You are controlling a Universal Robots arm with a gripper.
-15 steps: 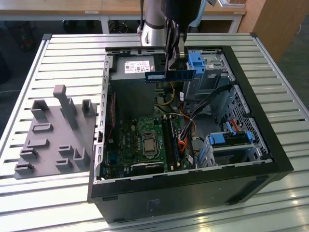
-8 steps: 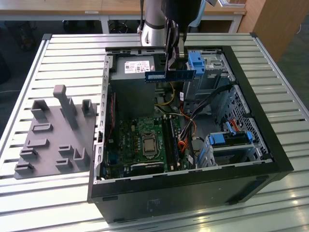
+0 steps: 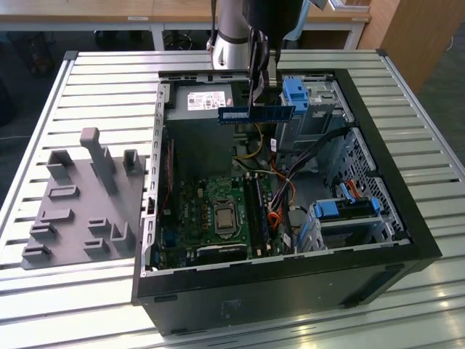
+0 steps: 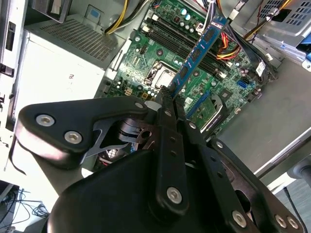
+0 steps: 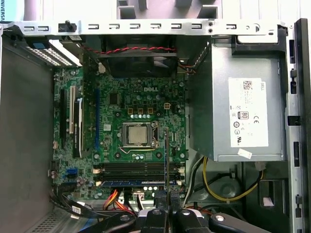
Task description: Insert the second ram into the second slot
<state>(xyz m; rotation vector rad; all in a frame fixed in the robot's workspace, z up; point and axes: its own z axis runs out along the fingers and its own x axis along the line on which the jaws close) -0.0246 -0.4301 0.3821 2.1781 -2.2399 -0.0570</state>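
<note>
Gripper (image 3: pixel 260 104) closed tight on the second ram (image 3: pixel 256 113), pinching its upper edge near mid-length. Stick hung level, clear above the open computer case (image 3: pixel 407 218), over the end nearest the power supply (image 3: pixel 207 102). Not yet in any slot.

Judgement on the step: the first wrist view had the second ram (image 5: pixel 166 155) edge-on as a thin line crossing the memory slots (image 5: pixel 133 168) roughly at right angles. So the stick's length would want squaring to the slot line, and the notch and end latches checked, before any downward push. Pressure should be even, with no tilt.

What each view gave:
- The exterior view gave the stick's height above the motherboard (image 3: pixel 218 211) and the grey fixture plate (image 3: pixel 80 203) on the slatted table at that view's left.
- The first wrist view gave the plan layout, with the slots just beside the CPU socket (image 5: pixel 137 134). A blue strip lay along one slot line; I could not tell whether it was a seated module.
- The second wrist view showed the fingers (image 4: pixel 165 104) clamped on the stick, label and chips facing the camera
</note>
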